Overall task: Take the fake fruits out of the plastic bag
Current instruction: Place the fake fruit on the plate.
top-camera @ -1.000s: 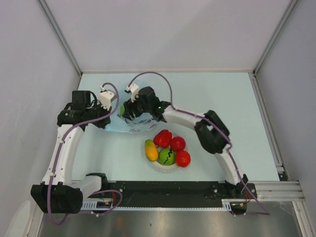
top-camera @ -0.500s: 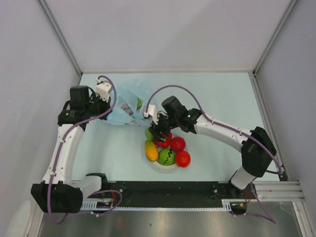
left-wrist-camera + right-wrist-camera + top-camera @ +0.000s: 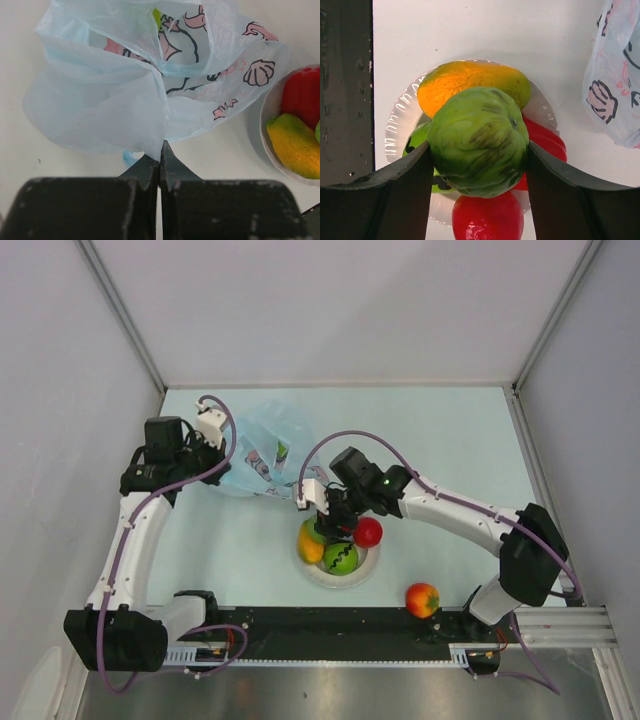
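right gripper (image 3: 478, 165) clamped on green fruit (image 3: 477, 125), directly over the crowded plate (image 3: 400, 125); release path looks straight down. left gripper (image 3: 159, 155) pinched shut on bag (image 3: 100, 100) edge.

**Occluded and cropped regions, three views**

Right wrist view: the green fruit (image 3: 480, 125) gripped by the right gripper (image 3: 479, 146) covers most of the plate (image 3: 400, 125). Behind it only edges show of a red pepper-shaped fruit (image 3: 545, 132) and a dark-striped green fruit (image 3: 416, 140). A round red fruit (image 3: 487, 220) is cut by the bottom edge, the plastic bag (image 3: 620, 80) by the right edge.

Left wrist view: the plate, the pepper-shaped fruit and a yellow-orange fruit (image 3: 295, 145) run off the right edge. A green thing (image 3: 157, 14) inside the bag shows as a sliver, kind unclear.

Top view: the right gripper hides the plate's far part.
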